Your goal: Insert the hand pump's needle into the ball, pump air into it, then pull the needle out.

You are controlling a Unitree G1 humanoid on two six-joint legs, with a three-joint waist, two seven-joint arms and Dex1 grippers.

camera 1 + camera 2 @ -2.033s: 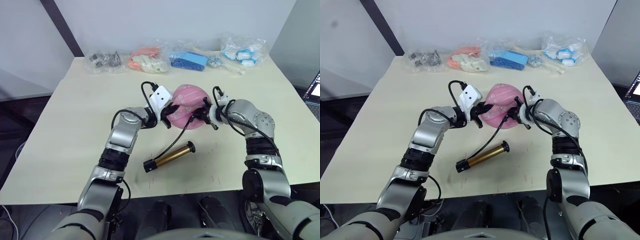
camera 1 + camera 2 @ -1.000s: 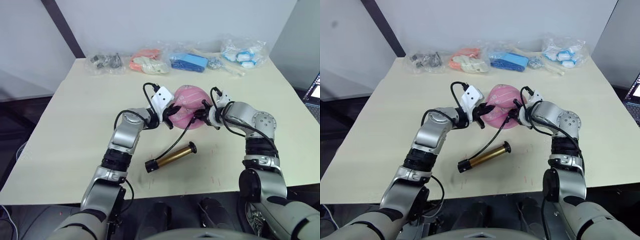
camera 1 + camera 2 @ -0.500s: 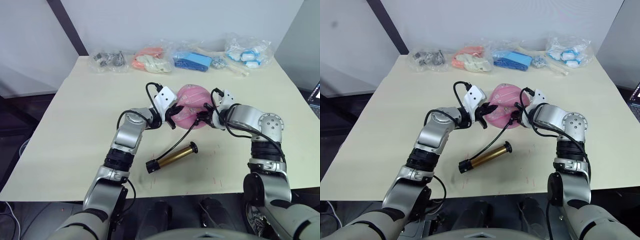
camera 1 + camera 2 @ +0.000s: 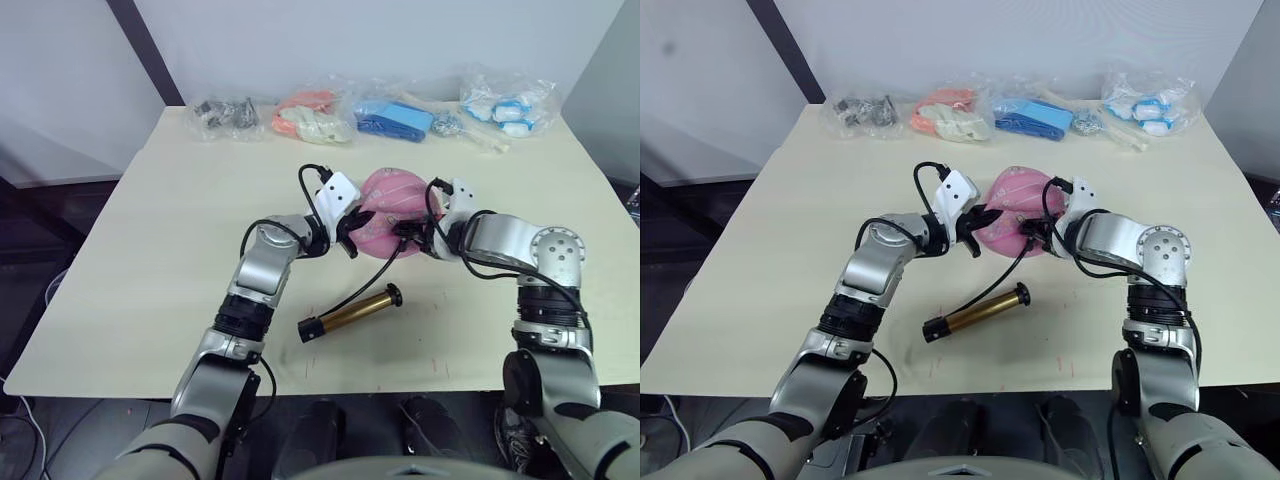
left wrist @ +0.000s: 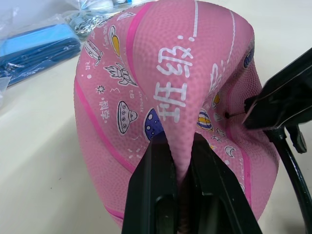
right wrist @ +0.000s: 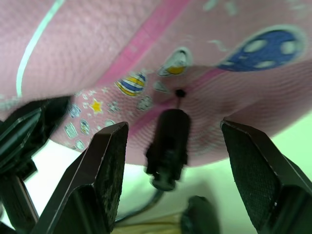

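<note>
Two grippers on pink ball [image 4: 385, 205] mid-table toward far edge: left gripper [image 5: 176, 161] pinches a fold to steady it, right gripper [image 6: 170, 146] fingers spread wide, needle [image 6: 178, 101] in valve, pump [image 4: 350, 312] lying toward near edge.

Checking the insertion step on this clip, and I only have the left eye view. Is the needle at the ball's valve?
Observer: In the right wrist view the needle has its pin tip at a small dark hole in the ball. How deep it sits I cannot tell.
Operator: Is the right gripper clamping it?
Observer: No. The right gripper is open, its fingers standing apart on either side of the black fitting without touching it.
Operator: And the left one?
Observer: The left wrist view shows the left gripper shut on a pinched fold of the ball.
</note>
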